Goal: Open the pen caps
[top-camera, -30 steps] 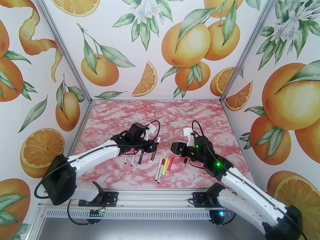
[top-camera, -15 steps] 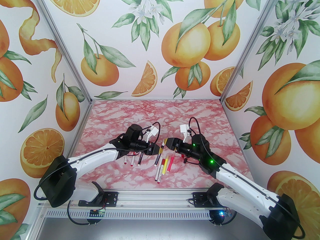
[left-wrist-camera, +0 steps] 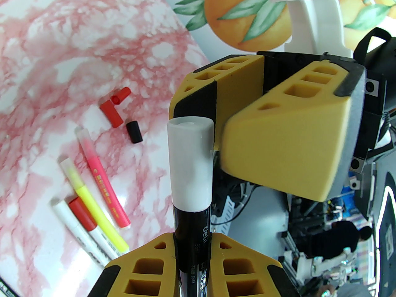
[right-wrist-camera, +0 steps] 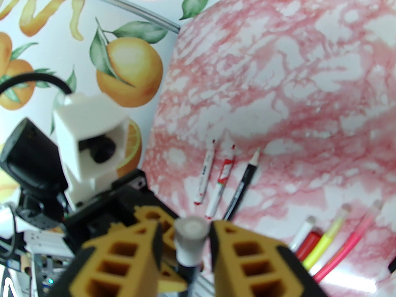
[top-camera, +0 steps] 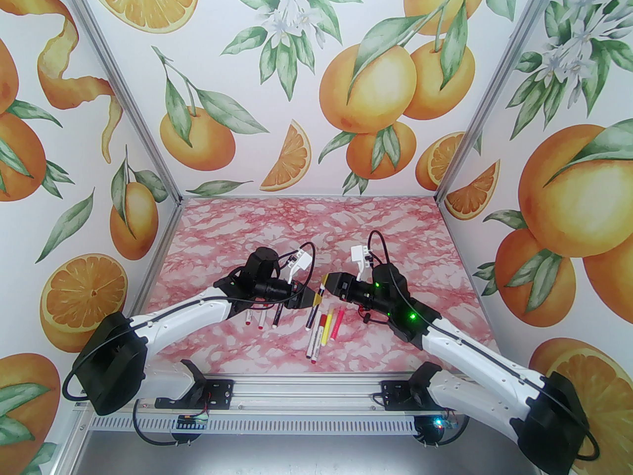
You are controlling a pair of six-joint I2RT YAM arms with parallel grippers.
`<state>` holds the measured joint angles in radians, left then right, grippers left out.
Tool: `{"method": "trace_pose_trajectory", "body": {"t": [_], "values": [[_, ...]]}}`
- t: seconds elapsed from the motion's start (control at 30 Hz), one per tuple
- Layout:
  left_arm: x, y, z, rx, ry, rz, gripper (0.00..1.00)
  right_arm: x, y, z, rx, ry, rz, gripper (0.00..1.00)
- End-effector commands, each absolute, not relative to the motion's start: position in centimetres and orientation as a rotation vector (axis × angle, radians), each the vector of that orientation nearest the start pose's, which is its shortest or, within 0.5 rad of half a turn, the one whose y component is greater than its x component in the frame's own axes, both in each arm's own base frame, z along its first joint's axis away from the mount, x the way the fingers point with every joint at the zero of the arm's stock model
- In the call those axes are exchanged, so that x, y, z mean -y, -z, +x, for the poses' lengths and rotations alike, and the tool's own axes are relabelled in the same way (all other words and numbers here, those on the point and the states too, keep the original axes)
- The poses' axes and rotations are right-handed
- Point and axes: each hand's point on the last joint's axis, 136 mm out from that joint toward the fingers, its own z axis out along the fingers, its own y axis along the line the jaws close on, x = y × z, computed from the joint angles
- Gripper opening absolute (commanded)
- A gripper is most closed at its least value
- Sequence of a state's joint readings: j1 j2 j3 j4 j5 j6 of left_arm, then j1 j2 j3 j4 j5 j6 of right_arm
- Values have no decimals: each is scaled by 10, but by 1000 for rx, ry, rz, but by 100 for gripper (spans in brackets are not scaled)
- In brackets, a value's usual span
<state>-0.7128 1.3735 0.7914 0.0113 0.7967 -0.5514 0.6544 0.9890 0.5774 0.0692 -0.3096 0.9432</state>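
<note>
Robot test booth, orange-print walls (top-camera: 316, 92), pink marble tabletop (top-camera: 306, 225), aluminium rail (top-camera: 306, 390)

You can see the raised pen (left-wrist-camera: 192, 237), black with its white cap (left-wrist-camera: 190, 165) on, tilted up off the table. Just right of the raised pen lie a white and red pen (top-camera: 314, 347), a yellow pen (left-wrist-camera: 92, 206) and a pink pen (left-wrist-camera: 105, 184) side by side, and farther right two red caps (left-wrist-camera: 111, 115) and one black cap (left-wrist-camera: 134, 131) lie loose. Left of the raised pen lie two white pens (right-wrist-camera: 204, 175) and a thin black pen (right-wrist-camera: 243, 184).
</note>
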Motion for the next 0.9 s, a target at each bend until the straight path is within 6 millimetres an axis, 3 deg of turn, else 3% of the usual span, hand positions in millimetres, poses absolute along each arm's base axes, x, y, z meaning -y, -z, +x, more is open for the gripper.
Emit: {"method": "trace_pose_trajectory", "body": {"t": [0.0,0.13,0.2,0.33,0.5,0.67,0.87], "values": [[337,-194,197,-2211,1563,735,18,-258,-234,248,-2073,-1340,58,30],[337,-198,197,-2198,1570,736,18,-260,-230,248,-2089,-1341,56,45],[337,-198,196,-2199,1570,738,18,-261,-229,248,-2090,-1343,53,48],[337,-197,196,-2201,1570,736,18,-262,-229,248,-2090,-1343,49,38],[338,-199,195,-2194,1575,744,18,-263,-228,250,-2094,-1338,53,37],[338,-197,193,-2203,1577,750,19,-261,-231,251,-2081,-1332,60,26],[340,-201,193,-2189,1591,749,33,-260,-231,251,-2078,-1330,65,22]]}}
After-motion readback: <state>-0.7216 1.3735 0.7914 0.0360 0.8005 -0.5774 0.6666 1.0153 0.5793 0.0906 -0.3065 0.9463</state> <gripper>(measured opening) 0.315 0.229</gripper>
